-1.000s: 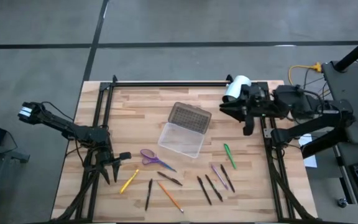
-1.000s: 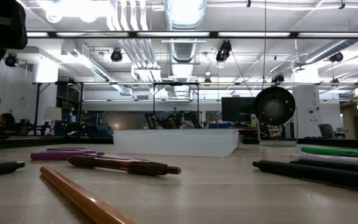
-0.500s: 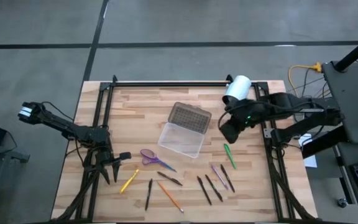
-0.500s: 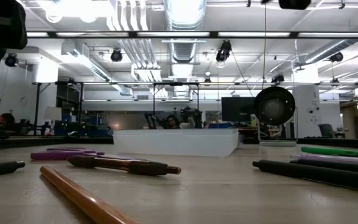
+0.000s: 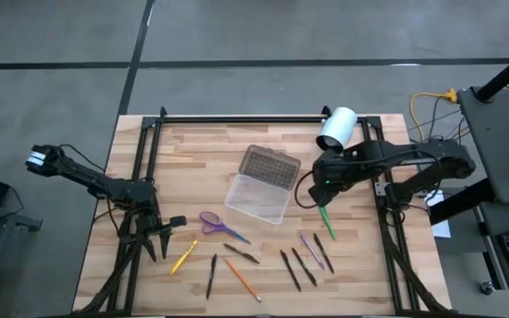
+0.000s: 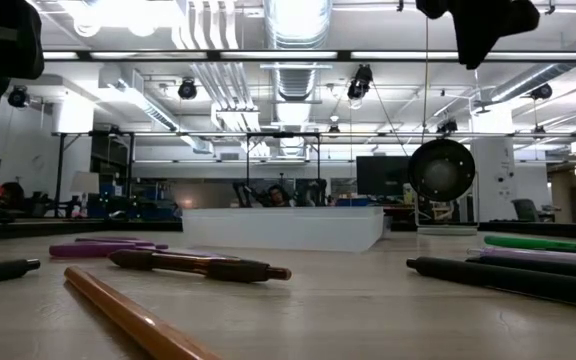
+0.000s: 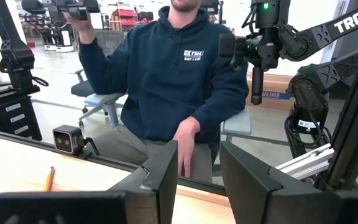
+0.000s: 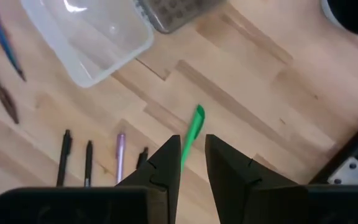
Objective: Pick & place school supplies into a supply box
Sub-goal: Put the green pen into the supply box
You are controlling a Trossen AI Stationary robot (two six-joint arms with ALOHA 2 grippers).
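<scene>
Two arms work over a wooden table (image 5: 193, 150). Nearest the front edge lie most of the supplies in a loose row: a yellow pen (image 5: 183, 258), a black pen (image 5: 211, 275), an orange pencil (image 5: 241, 278), a dark pen (image 5: 240, 254), three more black pens (image 5: 295, 268) and a purple pen (image 5: 311, 251). Just behind them are small purple scissors (image 5: 216, 224). A green pen (image 5: 325, 221) lies a little farther back, on the right side.

The right gripper (image 5: 318, 189) hovers above the green pen's far end, pointing down. Its fingers (image 8: 166, 163) stand a narrow gap apart, holding nothing; the pen shows through the gap from its wrist camera. The left gripper (image 5: 155, 238) waits at the table's left front, beside the yellow pen, its fingers (image 7: 165, 174) spread and empty.

Farther back, mid-table, sits the box (image 5: 257, 198): a clear shallow tray, empty, with a grey dotted lid (image 5: 269, 166) hinged open behind it. Beyond it, at the back right, lies a white cylinder (image 5: 335, 128). A person (image 7: 179, 74) sits past the table.

My worry is the pen itself. It is thin, lies flat and slants, so fingers arriving off-line could pinch one end, roll it away, or scrape the wood. The box looks light and could slide if nudged.
</scene>
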